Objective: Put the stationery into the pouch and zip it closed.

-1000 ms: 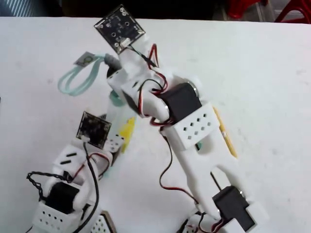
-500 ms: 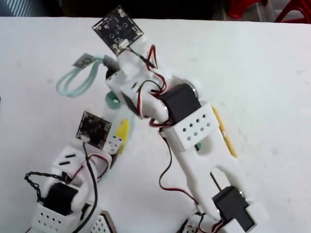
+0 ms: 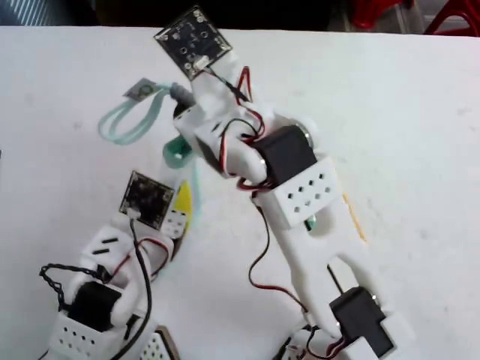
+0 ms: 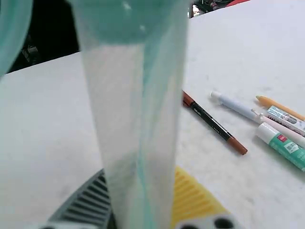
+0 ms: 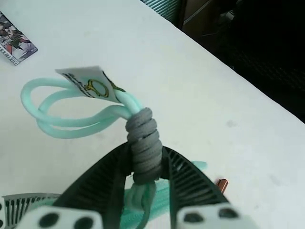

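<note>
- Pouch (image 4: 133, 119): clear plastic with green trim, drawn out into a long narrow strip between the two arms, with the table (image 3: 390, 112) beneath it.
- At the near end of the pouch, the left claw (image 4: 140, 186) has its grey and yellow fingers pressed in on either side of the plastic. It is closed as far as the material allows and grips nothing else.
- At the far end of the pouch, the right claw (image 5: 145, 160) has its black jaws pinched tight on the grey knot (image 5: 142, 138) of the pull cord. The mint loop (image 5: 62, 114) and paper tag (image 5: 88, 83) trail out beyond the pouch.
- Stationery: a brown marker (image 4: 214, 126), a white pen (image 4: 236, 106), an orange pencil (image 4: 279, 106) and a green-labelled tube (image 4: 283, 143) lie flat to one side of the pouch, apart from it. None can be seen inside the pouch.
- Assessment: the step in hand appears to be running the zip by its cord while the other end is anchored. With the pens outside, this is most likely opening it. The slider itself is hidden, so its position cannot be confirmed.
- Recommendation: pull straight along the line of the zip, steadily and without jerking. Keep the anchoring grip firm so the pouch stays taut and untwisted. Keep the pull on the knot, not the soft loop.
- Risks: the slick plastic may slip from the left claw, or the knot may slide out of the jaws.
</note>
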Motion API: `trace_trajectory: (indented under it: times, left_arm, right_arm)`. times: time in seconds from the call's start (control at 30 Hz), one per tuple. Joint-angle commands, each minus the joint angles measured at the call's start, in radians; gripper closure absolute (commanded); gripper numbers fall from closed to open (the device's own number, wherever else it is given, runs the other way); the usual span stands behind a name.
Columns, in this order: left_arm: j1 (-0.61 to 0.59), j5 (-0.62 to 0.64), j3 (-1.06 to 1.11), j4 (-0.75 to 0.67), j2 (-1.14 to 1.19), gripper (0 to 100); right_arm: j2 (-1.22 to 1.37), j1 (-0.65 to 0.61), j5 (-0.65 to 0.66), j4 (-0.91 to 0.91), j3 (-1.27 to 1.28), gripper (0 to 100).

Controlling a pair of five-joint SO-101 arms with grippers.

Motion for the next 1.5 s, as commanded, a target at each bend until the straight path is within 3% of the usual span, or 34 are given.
trace_trajectory:
  times: [0.0, 0.6, 1.47]
  left_arm:
    - [0.013, 0.009, -0.044, 0.008, -0.002, 98]
    - [0.013, 0.009, -0.044, 0.008, -0.002, 98]
    - [0.013, 0.008, -0.021, -0.014, -0.002, 98]
  right_arm:
    - [0.005, 0.071, -0.006, -0.019, -0.035, 98.1]
    - [0.186, 0.185, 0.0, -0.2, -0.037, 98.1]
    - [0.203, 0.289, 0.003, -0.269, -0.04, 98.1]
